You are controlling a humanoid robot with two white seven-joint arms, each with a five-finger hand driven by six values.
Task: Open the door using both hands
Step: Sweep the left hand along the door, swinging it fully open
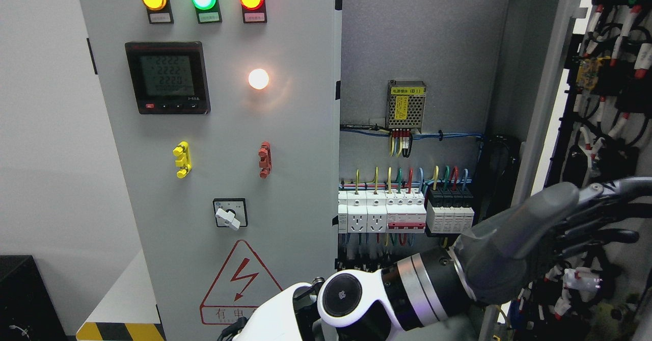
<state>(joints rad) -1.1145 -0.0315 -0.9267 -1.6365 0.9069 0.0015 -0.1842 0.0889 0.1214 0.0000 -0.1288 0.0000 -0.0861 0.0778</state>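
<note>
The grey cabinet's left door (229,127) is closed and carries three lit lamps, a meter and a rotary switch. The right door (547,101) stands swung wide to the right, its wired inner face (611,76) towards me. My left arm (356,295) rises from the bottom edge, left of the middle, and reaches across to that door. The left hand (626,213) lies at the door's lower part. Its dark fingers (611,190) stretch out flat over the inner face and grasp nothing. Whether they touch it I cannot tell.
Inside the open cabinet (423,40) sit a power supply (406,104) and a row of breakers and sockets (402,213) with coloured wires. A black box (20,295) stands at the lower left, beside a white base with a yellow-black stripe (122,331).
</note>
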